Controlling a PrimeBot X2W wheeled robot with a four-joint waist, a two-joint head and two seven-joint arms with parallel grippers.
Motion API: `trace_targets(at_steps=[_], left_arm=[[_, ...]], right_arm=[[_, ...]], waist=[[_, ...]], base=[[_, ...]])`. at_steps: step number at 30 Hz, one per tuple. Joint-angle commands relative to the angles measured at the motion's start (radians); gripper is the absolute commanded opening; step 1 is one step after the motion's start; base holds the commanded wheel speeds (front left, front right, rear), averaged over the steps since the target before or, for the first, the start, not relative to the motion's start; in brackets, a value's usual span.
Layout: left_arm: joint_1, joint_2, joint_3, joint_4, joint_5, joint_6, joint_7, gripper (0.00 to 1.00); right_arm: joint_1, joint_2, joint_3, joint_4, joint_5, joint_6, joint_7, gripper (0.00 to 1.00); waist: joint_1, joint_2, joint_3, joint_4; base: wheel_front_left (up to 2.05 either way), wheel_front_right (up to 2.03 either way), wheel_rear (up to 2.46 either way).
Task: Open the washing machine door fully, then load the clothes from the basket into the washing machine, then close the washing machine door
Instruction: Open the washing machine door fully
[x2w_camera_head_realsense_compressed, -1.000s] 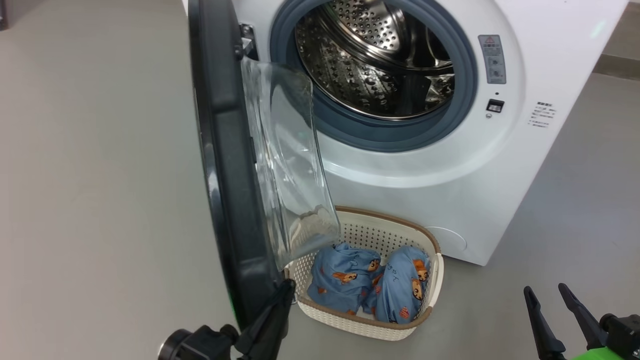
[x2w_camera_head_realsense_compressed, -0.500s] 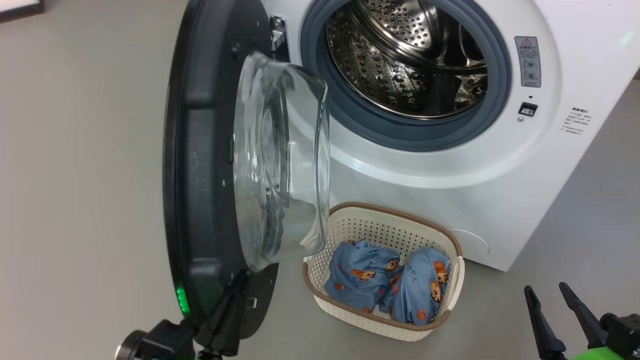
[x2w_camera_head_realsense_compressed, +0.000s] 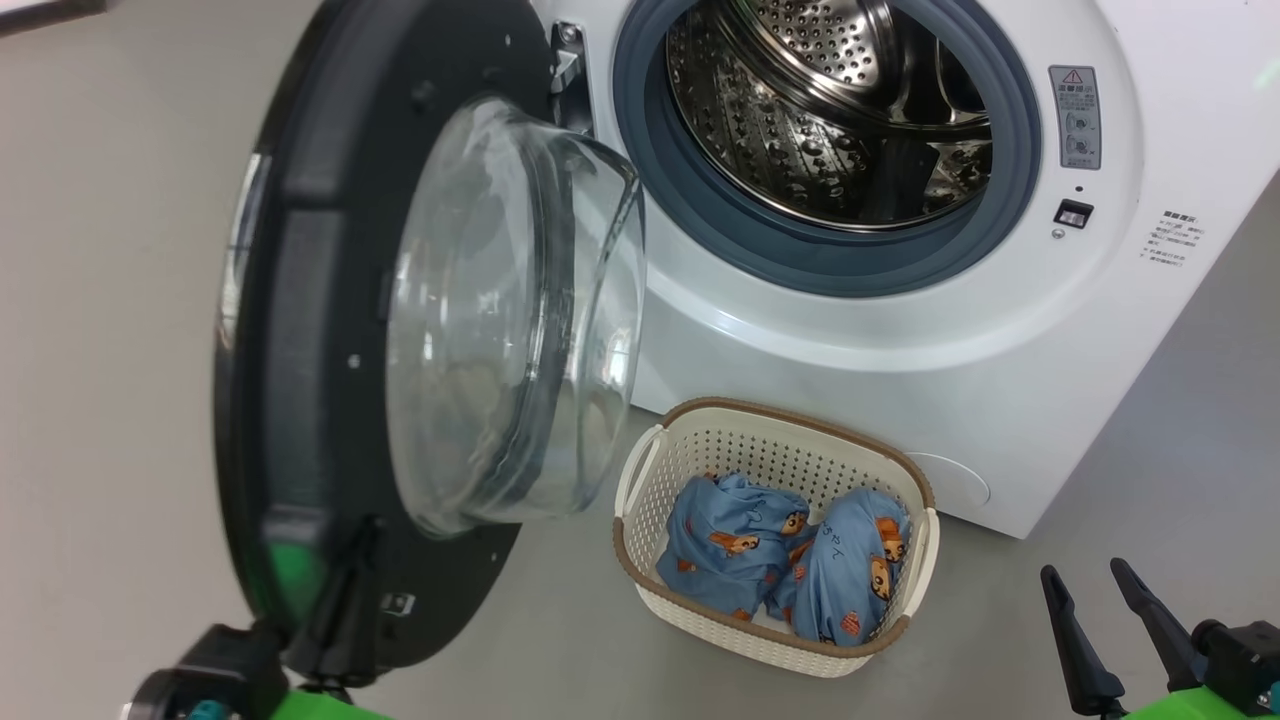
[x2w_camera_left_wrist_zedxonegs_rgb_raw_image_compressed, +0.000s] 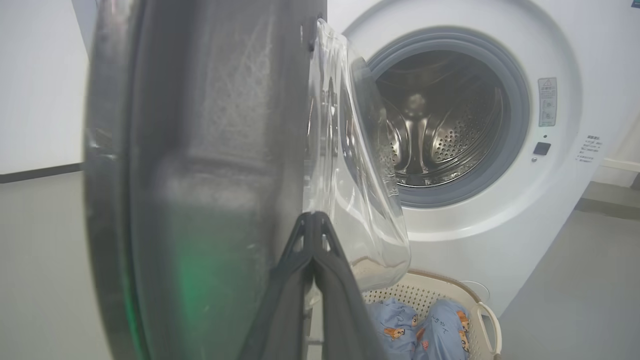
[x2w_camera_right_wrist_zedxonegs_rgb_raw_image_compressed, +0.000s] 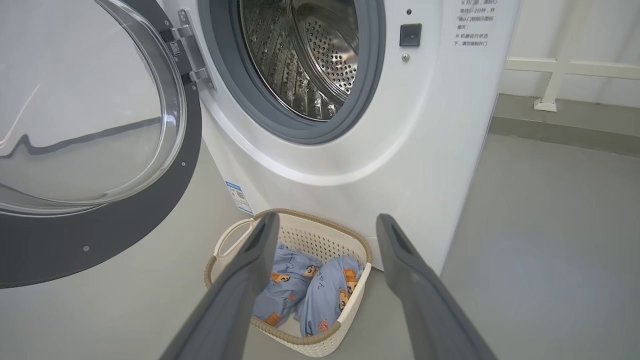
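The washing machine door (x2w_camera_head_realsense_compressed: 320, 330) stands wide open at 9 o'clock of the round hole in the head view. Its glass bowl (x2w_camera_head_realsense_compressed: 500, 320) bulges toward the washing machine (x2w_camera_head_realsense_compressed: 900, 380). The left end effector (x2w_camera_left_wrist_zedxonegs_rgb_raw_image_compressed: 312, 220) is clenched tight with nothing inside it. Its tips press on the dark inner side of the door, low down at about 7 o'clock, just beside the glass. The right end effector (x2w_camera_head_realsense_compressed: 1083, 568) is spread wide and holds nothing. It hangs at 4 o'clock of the view, apart from everything.

The basket (x2w_camera_head_realsense_compressed: 780, 460) sits on the floor at 6 o'clock of the hole, close to the machine's front. The clothes (x2w_camera_head_realsense_compressed: 740, 545) lie bunched inside it. The drum (x2w_camera_head_realsense_compressed: 830, 110) looks bare.

The left tips only push; they do not grab. The door is smooth, so they could slide off or skid onto the glass. Then the door might swing back over the basket and get in the right arm's way.
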Motion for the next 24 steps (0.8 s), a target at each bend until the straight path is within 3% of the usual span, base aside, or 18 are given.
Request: trace_targets(at_steps=[1, 16, 24], left_arm=[[-0.041, 0.034, 0.069, -0.014, -0.012, 0.019, -0.008, 0.0], [-0.128, 0.094, 0.212, 0.131, -0.061, 0.05, -0.048, 0.0], [-0.208, 0.111, 0.263, 0.255, -0.071, 0.034, -0.077, 0.0]], right_arm=[[-0.034, -0.018, 0.025, -0.024, -0.015, 0.002, -0.012, 1.0], [-0.032, -0.025, 0.034, -0.024, -0.009, 0.002, -0.012, 1.0], [-0.029, -0.031, 0.029, -0.029, -0.012, 0.002, -0.012, 1.0]], waist=[[0.0, 0.0, 0.003, -0.003], [0.0, 0.0, 0.017, -0.02], [0.0, 0.0, 0.028, -0.017]], base=[[0.0, 0.0, 0.0], [0.0, 0.0, 0.0], [0.0, 0.0, 0.0]])
